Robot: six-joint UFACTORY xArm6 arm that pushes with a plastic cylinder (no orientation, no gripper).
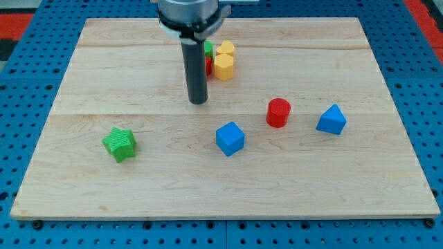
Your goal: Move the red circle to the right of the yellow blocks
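Observation:
The red circle (pixel 278 113) is a short red cylinder standing right of the board's middle. Two yellow blocks (pixel 224 61) sit together near the top middle, one behind the other, the front one a hexagon shape. My tip (pixel 199 102) is the lower end of the dark rod, on the board below and left of the yellow blocks and well left of the red circle, touching neither. A green block (pixel 208 48) and a red block (pixel 208 66) are partly hidden behind the rod, next to the yellow blocks.
A blue cube (pixel 230 137) lies below and left of the red circle. A blue block (pixel 331 120) lies to its right. A green star (pixel 120 143) sits at the lower left. The wooden board (pixel 104 69) rests on a blue pegboard.

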